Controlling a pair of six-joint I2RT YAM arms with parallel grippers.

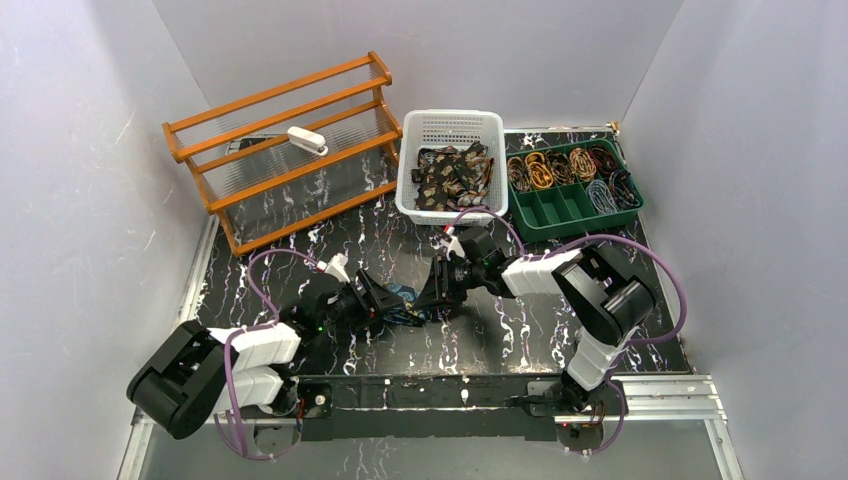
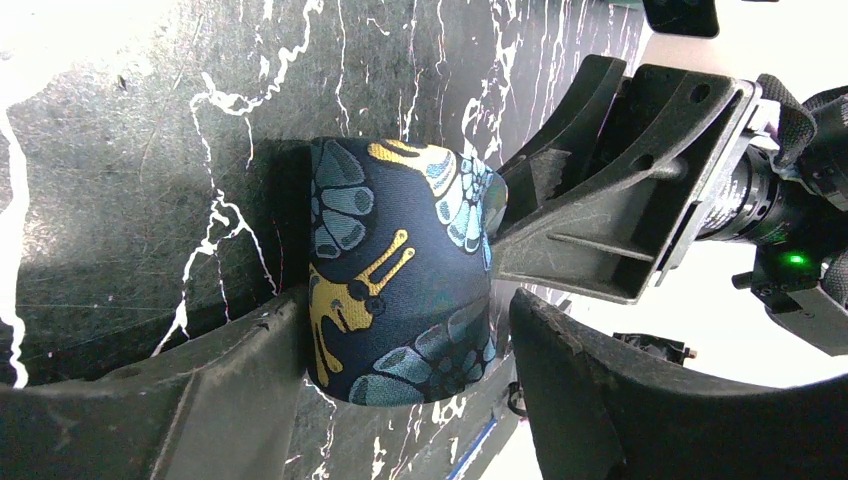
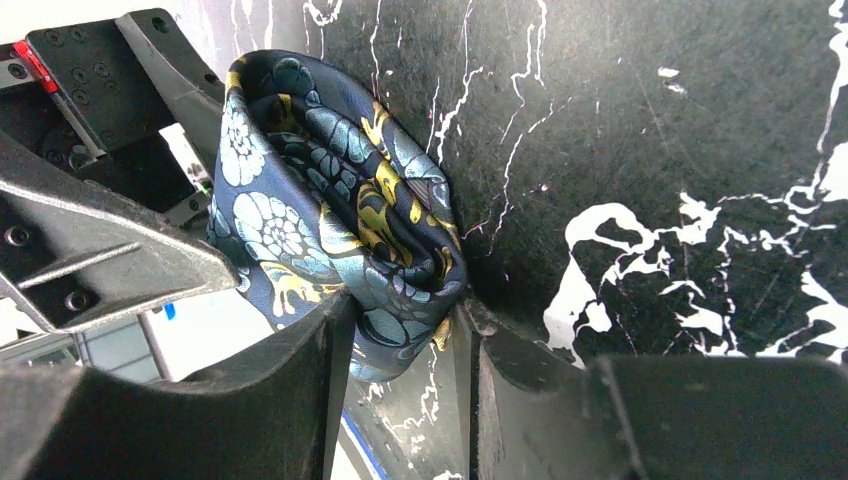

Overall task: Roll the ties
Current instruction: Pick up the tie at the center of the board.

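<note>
item: blue tie (image 2: 400, 270), wound into a fat roll, resting mid desk (image 2: 120, 150) between the two arms.
right jaws: closed on the roll's lower layers.
left jaws: straddling the roll, one finger touching, the other just beside; firm grip cannot be told.
risk: smooth fabric would likely spring loose if either side lets go early; an off-centre pinch could telescope the coil or tip it.
appearance: dark blue weave, teal florets, gold paisley; layers loose, uneven at one edge.
also: brown ties (image 1: 455, 175) unrolled in white basket (image 1: 455, 118).
</note>
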